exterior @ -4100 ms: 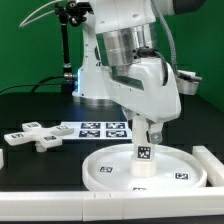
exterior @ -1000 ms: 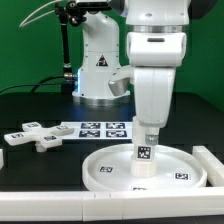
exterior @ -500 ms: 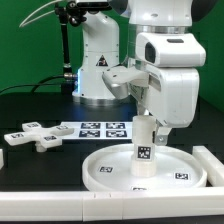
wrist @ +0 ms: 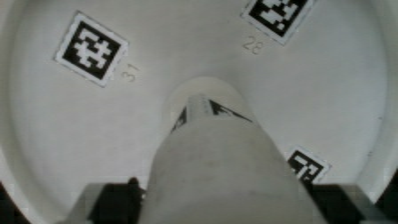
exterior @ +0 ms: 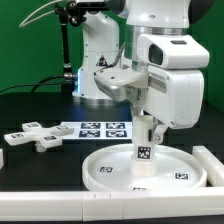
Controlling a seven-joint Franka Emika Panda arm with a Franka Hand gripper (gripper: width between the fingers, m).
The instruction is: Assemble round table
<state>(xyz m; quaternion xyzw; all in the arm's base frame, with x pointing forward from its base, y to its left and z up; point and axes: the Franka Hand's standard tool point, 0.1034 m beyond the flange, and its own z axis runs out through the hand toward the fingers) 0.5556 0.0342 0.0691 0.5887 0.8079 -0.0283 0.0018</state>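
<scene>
The white disc top (exterior: pixel 100 172) lies rim up on the black table near the front. The short cylindrical leg (exterior: pixel 143 152) stands upright at its centre, with a marker facing the camera. My gripper (exterior: pixel 146 124) hangs straight down over the leg with its fingers on either side of the leg's upper end. In the wrist view the leg (wrist: pixel 214 150) fills the space between the dark fingers (wrist: pixel 118 201), with a thin gap on each side, and the disc top (wrist: pixel 169 60) lies beneath. The cross-shaped foot (exterior: pixel 35 135) lies at the exterior view's left.
The marker board (exterior: pixel 100 129) lies flat behind the disc top. A long white edge bar (exterior: pixel 211 165) runs along the exterior view's right of the disc. The arm's base (exterior: pixel 98 70) stands behind. A black stand (exterior: pixel 66 50) rises at the back left.
My hand has turned about the upright leg, and its side now faces the camera. The leg's marker has stayed in the same place. The disc top and foot have not moved.
</scene>
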